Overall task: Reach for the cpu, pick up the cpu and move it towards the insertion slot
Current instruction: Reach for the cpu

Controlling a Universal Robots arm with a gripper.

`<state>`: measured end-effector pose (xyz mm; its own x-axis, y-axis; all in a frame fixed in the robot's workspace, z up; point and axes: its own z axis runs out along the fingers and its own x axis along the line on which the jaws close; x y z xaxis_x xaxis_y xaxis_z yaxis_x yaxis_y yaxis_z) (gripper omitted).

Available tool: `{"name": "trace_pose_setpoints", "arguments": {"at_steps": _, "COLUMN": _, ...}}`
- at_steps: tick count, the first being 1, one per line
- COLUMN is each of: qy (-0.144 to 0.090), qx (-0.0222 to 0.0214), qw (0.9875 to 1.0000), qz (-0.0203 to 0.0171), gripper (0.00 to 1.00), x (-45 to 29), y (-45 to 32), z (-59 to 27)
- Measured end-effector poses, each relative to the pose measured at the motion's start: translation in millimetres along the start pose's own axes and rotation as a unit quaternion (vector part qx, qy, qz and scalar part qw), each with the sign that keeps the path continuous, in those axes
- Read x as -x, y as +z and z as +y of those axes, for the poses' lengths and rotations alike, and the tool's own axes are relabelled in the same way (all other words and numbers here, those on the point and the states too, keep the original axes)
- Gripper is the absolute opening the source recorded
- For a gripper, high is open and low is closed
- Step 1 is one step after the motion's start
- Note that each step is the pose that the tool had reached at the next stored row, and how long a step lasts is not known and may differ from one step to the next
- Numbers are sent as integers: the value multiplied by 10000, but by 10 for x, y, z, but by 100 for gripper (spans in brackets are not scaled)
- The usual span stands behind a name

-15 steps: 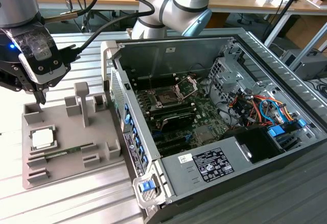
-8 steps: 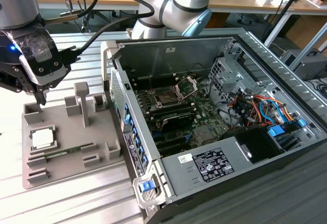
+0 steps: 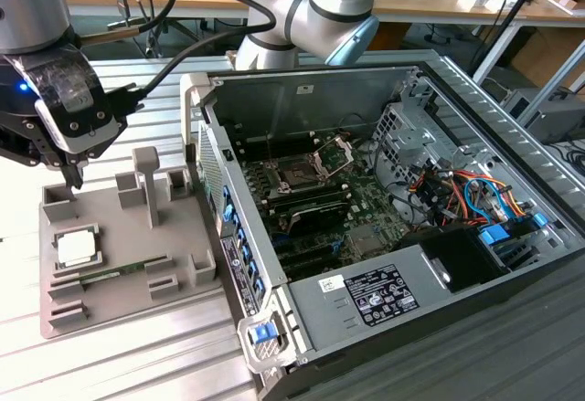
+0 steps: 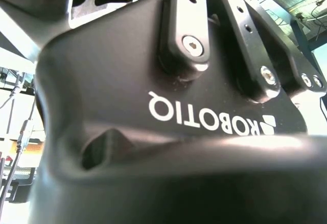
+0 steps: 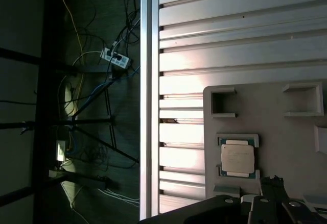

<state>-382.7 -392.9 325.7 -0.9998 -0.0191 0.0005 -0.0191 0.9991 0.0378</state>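
Silvery-white, the cpu (image 3: 75, 247) lies flat in a pocket of the grey holder plate (image 3: 110, 308), just beside a green memory stick (image 3: 123, 271). The gripper (image 3: 76, 180) hangs above it, apart from it. It is closed. The insertion slot (image 3: 299, 175) sits well apart, inside the open computer case (image 3: 302, 100).

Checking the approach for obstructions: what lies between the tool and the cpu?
Only bare grey fixture plate, in the first wrist view; nothing stands between the tool and the cpu.
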Motion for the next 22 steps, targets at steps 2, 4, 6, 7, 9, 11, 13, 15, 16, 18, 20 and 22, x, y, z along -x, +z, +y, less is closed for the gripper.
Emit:
{"name": "trace_pose_setpoints", "arguments": {"at_steps": 2, "qy": 0, "qx": 0, "qw": 10000, "qz": 0, "gripper": 10, "x": 0, "y": 4, "z": 0}}
{"name": "trace_pose_setpoints", "arguments": {"at_steps": 4, "qy": 0, "qx": 0, "qw": 10000, "qz": 0, "gripper": 10, "x": 0, "y": 7, "z": 0}}
{"name": "trace_pose_setpoints", "arguments": {"at_steps": 6, "qy": 0, "qx": 0, "qw": 10000, "qz": 0, "gripper": 10, "x": 0, "y": 11, "z": 0}}
{"name": "trace_pose_setpoints", "arguments": {"at_steps": 7, "qy": 0, "qx": 0, "qw": 10000, "qz": 0, "gripper": 10, "x": 0, "y": 13, "z": 0}}
{"name": "trace_pose_setpoints", "arguments": {"at_steps": 9, "qy": 0, "qx": 0, "qw": 10000, "qz": 0, "gripper": 10, "x": 0, "y": 15, "z": -1}}
{"name": "trace_pose_setpoints", "arguments": {"at_steps": 11, "qy": 0, "qx": 0, "qw": 10000, "qz": 0, "gripper": 10, "x": 0, "y": 18, "z": -1}}
{"name": "trace_pose_setpoints", "arguments": {"at_steps": 13, "qy": 0, "qx": 0, "qw": 10000, "qz": 0, "gripper": 10, "x": 0, "y": 35, "z": -1}}
{"name": "trace_pose_setpoints", "arguments": {"at_steps": 15, "qy": 0, "qx": 0, "qw": 10000, "qz": 0, "gripper": 10, "x": 0, "y": 37, "z": -1}}
{"name": "trace_pose_setpoints", "arguments": {"at_steps": 16, "qy": 0, "qx": 0, "qw": 10000, "qz": 0, "gripper": 10, "x": 0, "y": 40, "z": -1}}
{"name": "trace_pose_setpoints", "arguments": {"at_steps": 18, "qy": 0, "qx": 0, "qw": 10000, "qz": 0, "gripper": 10, "x": 0, "y": 45, "z": -2}}
{"name": "trace_pose_setpoints", "arguments": {"at_steps": 20, "qy": 0, "qx": 0, "qw": 10000, "qz": 0, "gripper": 10, "x": 0, "y": 94, "z": -3}}
{"name": "trace_pose_setpoints", "arguments": {"at_steps": 22, "qy": 0, "qx": 0, "qw": 10000, "qz": 0, "gripper": 10, "x": 0, "y": 142, "z": -5}}
